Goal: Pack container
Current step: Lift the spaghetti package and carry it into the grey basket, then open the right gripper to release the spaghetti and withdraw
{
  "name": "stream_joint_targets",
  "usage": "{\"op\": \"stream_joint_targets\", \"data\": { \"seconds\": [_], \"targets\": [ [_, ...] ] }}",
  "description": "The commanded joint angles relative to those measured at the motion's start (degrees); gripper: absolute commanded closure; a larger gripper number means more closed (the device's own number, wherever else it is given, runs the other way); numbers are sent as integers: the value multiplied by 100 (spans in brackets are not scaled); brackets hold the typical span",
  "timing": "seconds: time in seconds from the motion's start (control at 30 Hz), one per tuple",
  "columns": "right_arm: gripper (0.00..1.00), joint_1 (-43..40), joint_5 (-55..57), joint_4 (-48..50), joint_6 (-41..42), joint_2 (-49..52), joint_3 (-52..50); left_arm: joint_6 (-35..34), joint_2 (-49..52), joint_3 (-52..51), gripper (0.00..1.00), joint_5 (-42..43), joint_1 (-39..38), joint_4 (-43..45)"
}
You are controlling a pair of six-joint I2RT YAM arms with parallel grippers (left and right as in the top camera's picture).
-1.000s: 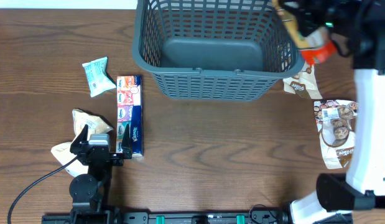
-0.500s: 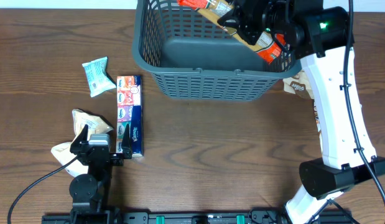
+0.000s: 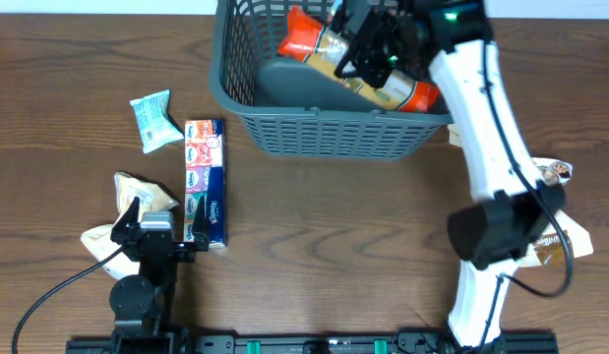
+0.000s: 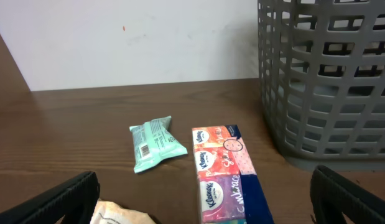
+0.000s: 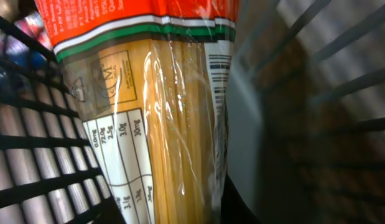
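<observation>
- Brown wooden table (image 3: 334, 256), overhead: the right gripper (image 3: 371, 54) is closed on a spaghetti packet (image 3: 319, 41) inside the grey basket (image 3: 334, 147), with the packet's long axis slanting across the basket.
- Left wrist: the left gripper (image 4: 204, 186) is spread wide and empty, well away from the basket.
- Right wrist: the packet fills the view, with the basket's lattice all around it.

basket (image 3: 324, 147) mouth: spaghetti packet (image 3: 314, 39) slants across, right arm (image 3: 481, 108) over right rim, front-left floor free | desk (image 3: 334, 236) centre: open | left end effector (image 3: 158, 226): tissue pack (image 3: 206, 182) just right, crumpled packet (image 3: 137, 187) left
</observation>
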Motion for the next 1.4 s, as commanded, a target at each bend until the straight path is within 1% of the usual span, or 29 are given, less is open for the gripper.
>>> {"op": "stream_joint_targets", "data": {
  "seconds": [0.0,0.17,0.33,0.37,0.4,0.43,0.47,0.53,0.57,0.63,0.87,0.93,1.17,1.27,1.37],
  "targets": [
    [99,35,-199,22,-140,46,188,70,2,-127,1,-61,2,-24],
    [99,35,-146,-199,-247,402,188,70,2,-127,1,-61,2,-22],
    [99,35,-118,-219,-245,448,190,70,2,-127,1,-61,2,-22],
    [85,35,-103,-221,-245,437,190,70,2,-127,1,-61,2,-22],
    [62,33,-109,-232,-240,437,190,70,2,-127,1,-61,2,-22],
    [50,33,-107,-258,-234,426,190,70,2,-127,1,-61,2,-22],
    [43,33,-109,-269,-229,424,190,70,2,-127,1,-61,2,-22],
    [23,31,-107,-229,-221,398,190,70,2,-127,1,-61,2,-24],
    [20,20,-109,-208,-219,382,190,70,2,-127,1,-61,2,-24],
    [21,13,-120,-160,-205,337,190,70,2,-127,1,-61,2,-24],
    [22,-70,-63,354,409,-61,195,68,2,-127,1,-61,2,-26],
    [22,-142,142,658,916,-271,195,68,2,-127,1,-61,2,-26],
    [15,-529,1043,1403,2232,-1239,195,68,2,-127,1,-61,2,-26],
    [14,-848,1499,1373,2708,-1657,195,70,2,-125,1,-61,2,-31],
    [13,-1357,2435,957,3351,-2037,195,70,2,-127,1,-61,2,-48]
  ]
}}
